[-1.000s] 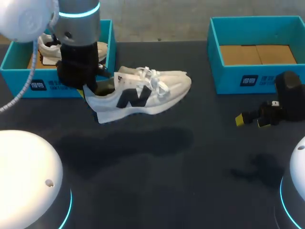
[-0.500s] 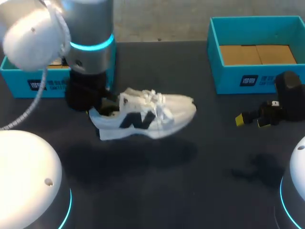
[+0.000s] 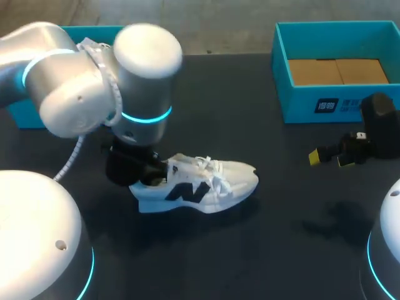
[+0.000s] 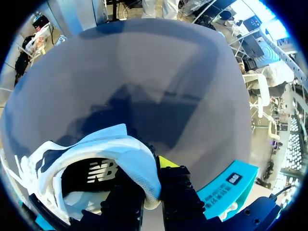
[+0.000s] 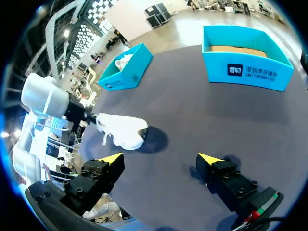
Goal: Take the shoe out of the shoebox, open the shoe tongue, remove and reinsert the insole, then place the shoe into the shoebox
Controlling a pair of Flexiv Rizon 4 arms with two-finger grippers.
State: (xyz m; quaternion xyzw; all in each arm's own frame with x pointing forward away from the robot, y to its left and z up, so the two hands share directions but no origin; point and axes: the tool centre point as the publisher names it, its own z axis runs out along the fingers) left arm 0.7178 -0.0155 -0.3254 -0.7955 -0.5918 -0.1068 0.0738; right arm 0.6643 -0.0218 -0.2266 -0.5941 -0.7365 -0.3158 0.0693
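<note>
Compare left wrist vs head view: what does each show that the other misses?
Left wrist only: the dark inside of the white mesh sneaker, and the left tool clamped on its heel collar, one finger inside, one outside. Head only: the open right tool near the table's right side. Both: the sneaker gripped at its heel, and the dark table.

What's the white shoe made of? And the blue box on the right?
White sneaker with a dark side mark: looks like soft matte fabric, woven texture showing at the heel, with cord laces. Open blue box: probably cardboard, smooth printed outside; its bare brown floor shows inside.
</note>
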